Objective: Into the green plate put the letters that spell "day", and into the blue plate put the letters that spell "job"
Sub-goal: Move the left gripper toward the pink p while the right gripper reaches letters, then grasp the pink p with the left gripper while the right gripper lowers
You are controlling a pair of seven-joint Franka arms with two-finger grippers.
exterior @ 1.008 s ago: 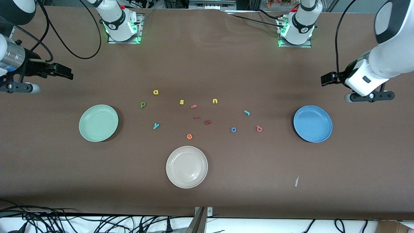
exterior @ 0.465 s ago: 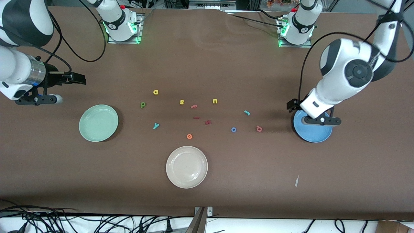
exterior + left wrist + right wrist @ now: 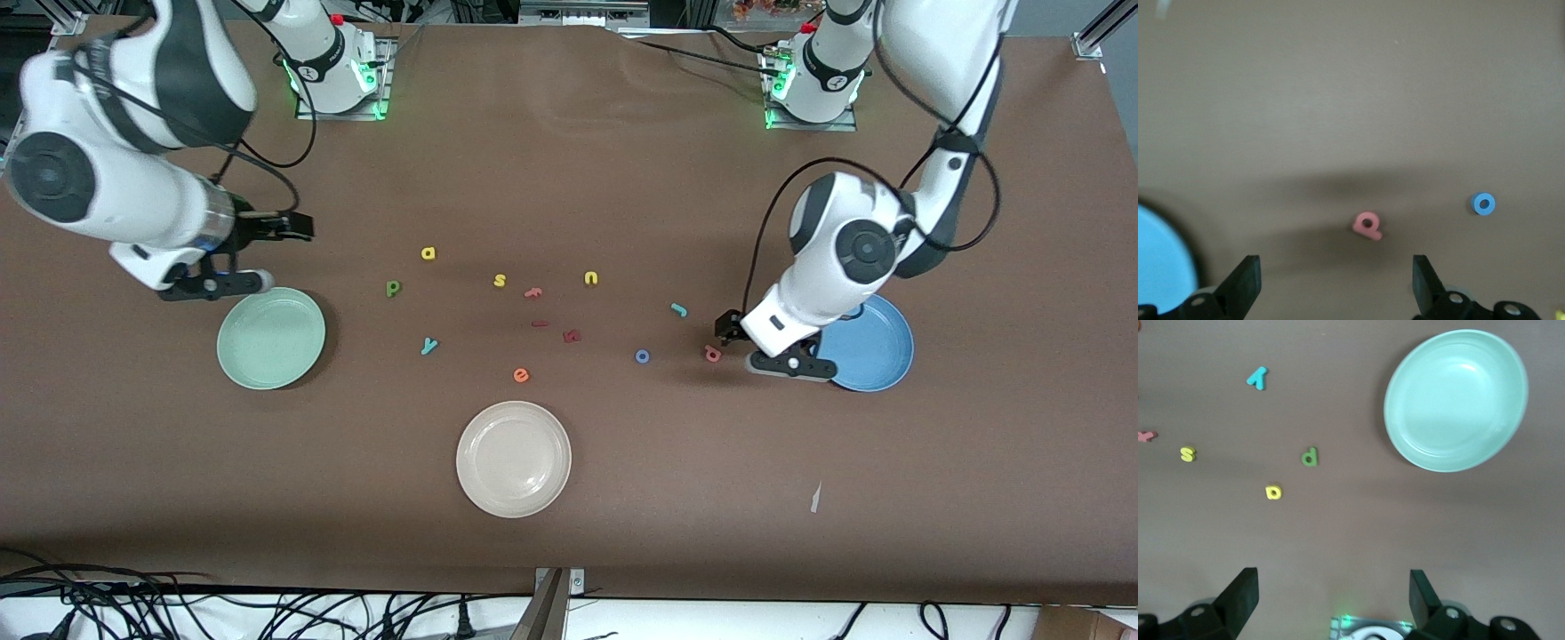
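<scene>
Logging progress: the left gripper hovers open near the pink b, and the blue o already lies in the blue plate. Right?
Not quite. In the front view the blue o lies on the table, outside the blue plate. The left gripper, open by the pink b, is right.

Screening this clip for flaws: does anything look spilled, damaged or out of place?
Only a small pale scrap lying on the brown table, nearer the front camera than the blue plate; it belongs to nothing else there.

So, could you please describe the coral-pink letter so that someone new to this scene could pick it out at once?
Start at the blue plate toward the left arm's end of the table. The coral-pink "b" lies flat on the brown table beside it, just under the open left gripper. Its nearest neighbours are the blue ring "o" and the teal hooked "j"; it is the only pink letter there, a loop with a short stem.
</scene>
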